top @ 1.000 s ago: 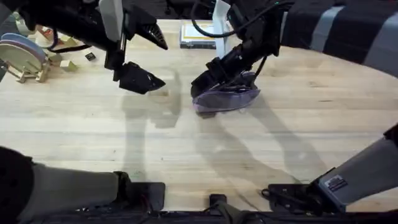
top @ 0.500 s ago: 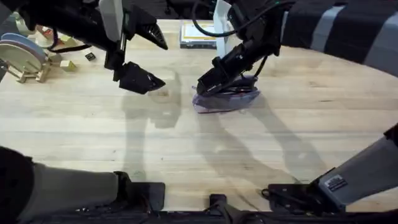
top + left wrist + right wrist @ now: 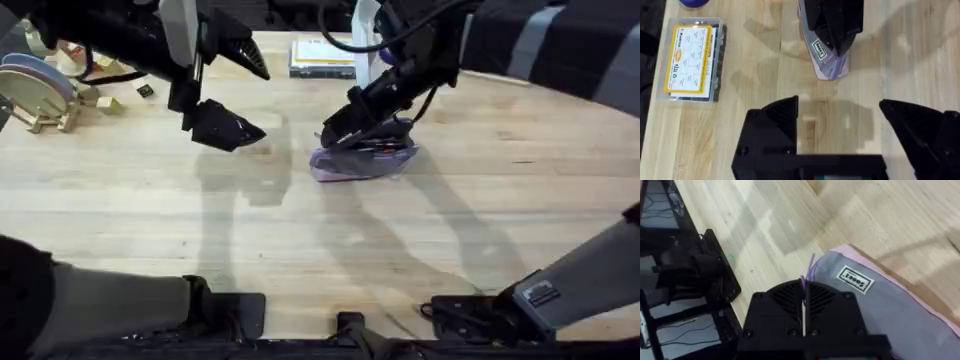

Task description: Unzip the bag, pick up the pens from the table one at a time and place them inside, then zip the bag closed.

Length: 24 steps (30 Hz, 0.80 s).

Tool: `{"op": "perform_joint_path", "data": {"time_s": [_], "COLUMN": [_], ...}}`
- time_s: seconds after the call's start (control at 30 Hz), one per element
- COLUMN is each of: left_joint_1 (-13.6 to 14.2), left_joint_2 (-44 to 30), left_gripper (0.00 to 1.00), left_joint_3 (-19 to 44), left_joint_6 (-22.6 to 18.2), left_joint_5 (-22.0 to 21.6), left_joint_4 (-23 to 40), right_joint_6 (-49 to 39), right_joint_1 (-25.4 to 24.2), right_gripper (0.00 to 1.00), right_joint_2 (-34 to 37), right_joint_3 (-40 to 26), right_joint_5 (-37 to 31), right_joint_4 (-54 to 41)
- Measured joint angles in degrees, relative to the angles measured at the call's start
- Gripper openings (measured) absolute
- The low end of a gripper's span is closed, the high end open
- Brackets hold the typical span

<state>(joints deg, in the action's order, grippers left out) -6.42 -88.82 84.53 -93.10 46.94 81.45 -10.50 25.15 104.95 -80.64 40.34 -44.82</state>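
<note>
— Which step is this?
— Zipping, I'd judge. The right tool (image 3: 804,311) is pinched shut on the thin purple zip pull (image 3: 810,266) at one end of the bag (image 3: 362,158), a soft lavender pouch with a grey panel, mid-surface toward the far edge.
— And the left tool (image 3: 840,131)?
— Spread wide, empty. Next: a steady pull along the zipper.

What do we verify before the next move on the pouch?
1. Right tool shut on the zipper pull: ok.
2. Bag standing upright on the table: ok.
3. Left tool bracing the bag: not ok; it is open and hovers beside the bag.
4. Zipper fully closed: cannot tell.
5. Pens inside the bag: cannot tell.
6. Clear box apart from the bag: ok.
</note>
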Motion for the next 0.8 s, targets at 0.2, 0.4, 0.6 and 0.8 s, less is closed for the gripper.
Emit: {"op": "perform_joint_path", "data": {"time_s": [0.2,0.4,0.6,0.8], "left_joint_1": [0.0,0.0,0.0,0.0], "left_joint_2": [-0.02,-0.01,-3.05,-12.03], "left_gripper": [0.993,0.993,0.995,0.995], "left_joint_3": [0.0,0.0,0.43,0.57], "left_joint_6": [0.0,0.02,0.01,-3.41], "left_joint_5": [0.0,0.0,0.09,2.47], "left_joint_4": [0.0,0.0,0.62,2.78], "right_joint_6": [-1.36,-1.95,-1.97,-1.95], "right_joint_1": [0.0,0.0,0.0,0.0], "right_gripper": [0.032,0.032,0.032,0.032], "right_joint_2": [-3.81,-4.7,-4.72,-4.7], "right_joint_3": [0.0,0.0,0.0,0.0], "right_joint_5": [-0.59,-1.23,-1.31,-1.31], "right_joint_4": [-0.04,-0.2,-0.21,-0.19]}}
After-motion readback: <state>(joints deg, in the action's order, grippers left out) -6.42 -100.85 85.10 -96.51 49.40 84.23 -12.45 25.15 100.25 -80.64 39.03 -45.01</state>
